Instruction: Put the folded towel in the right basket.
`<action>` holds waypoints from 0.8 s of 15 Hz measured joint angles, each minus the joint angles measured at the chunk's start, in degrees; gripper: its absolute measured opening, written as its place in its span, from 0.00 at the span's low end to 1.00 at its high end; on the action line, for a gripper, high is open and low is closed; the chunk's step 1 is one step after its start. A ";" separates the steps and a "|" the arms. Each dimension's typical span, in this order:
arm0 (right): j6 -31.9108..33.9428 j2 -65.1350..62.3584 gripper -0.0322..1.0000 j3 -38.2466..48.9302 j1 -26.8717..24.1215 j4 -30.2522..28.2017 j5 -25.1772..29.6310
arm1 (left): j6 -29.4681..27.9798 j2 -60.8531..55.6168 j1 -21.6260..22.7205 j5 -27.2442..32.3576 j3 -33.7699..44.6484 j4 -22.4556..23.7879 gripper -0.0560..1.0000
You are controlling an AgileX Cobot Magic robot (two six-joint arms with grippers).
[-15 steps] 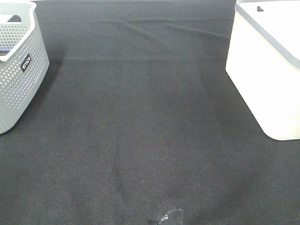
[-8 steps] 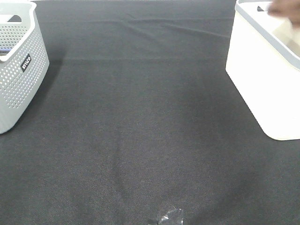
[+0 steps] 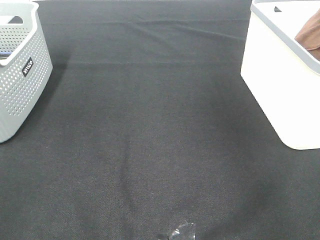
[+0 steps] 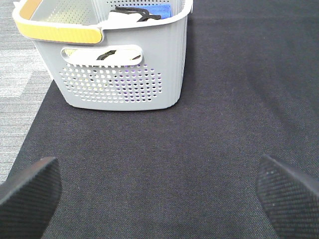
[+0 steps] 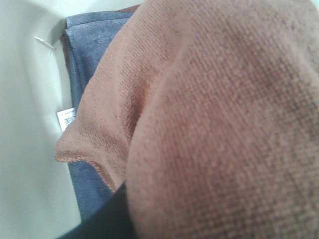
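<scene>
The folded brown towel (image 3: 310,32) hangs over the open top of the white right basket (image 3: 280,85) at the far right edge. In the right wrist view the towel (image 5: 214,124) fills most of the picture and hides my right gripper's fingers. Below it a blue cloth (image 5: 84,99) lies against the basket's white inner wall (image 5: 25,99). The towel bunches close to the camera, as if held. My left gripper (image 4: 159,199) is open and empty, its fingertips (image 4: 30,191) low over the black cloth in front of the grey basket.
A grey perforated basket (image 3: 20,70) stands at the left; in the left wrist view (image 4: 124,64) it has a yellow handle and holds several items. A black cloth (image 3: 150,125) covers the table. A small shiny scrap (image 3: 181,232) lies at the front edge.
The brown towel has come into view over the right basket from the upper right. It was absent a second ago and a blur half a second ago. Nothing else moved.
</scene>
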 joint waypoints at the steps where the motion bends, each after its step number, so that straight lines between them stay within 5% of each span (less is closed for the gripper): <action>1: 0.00 0.00 0.29 0.00 0.00 0.57 0.00 | 0.00 0.00 0.00 0.00 0.00 0.00 0.99; 2: 0.00 0.00 0.54 0.00 0.00 0.69 0.00 | 0.00 0.00 0.00 0.00 0.00 0.00 0.99; 3: 0.00 0.00 0.54 0.00 0.00 0.69 0.00 | 0.00 0.00 0.00 0.00 0.00 0.00 0.99; 4: -0.06 0.00 0.84 0.00 0.00 0.23 0.00 | 0.00 0.00 0.00 0.00 0.00 0.00 0.99; 5: -0.06 0.00 0.91 0.00 0.00 -0.17 0.00 | 0.00 0.00 0.00 0.00 0.00 0.00 0.99; 12: -2.01 -5.16 0.96 0.00 0.34 2.69 0.00 | 0.00 0.00 0.00 0.00 0.00 0.00 0.99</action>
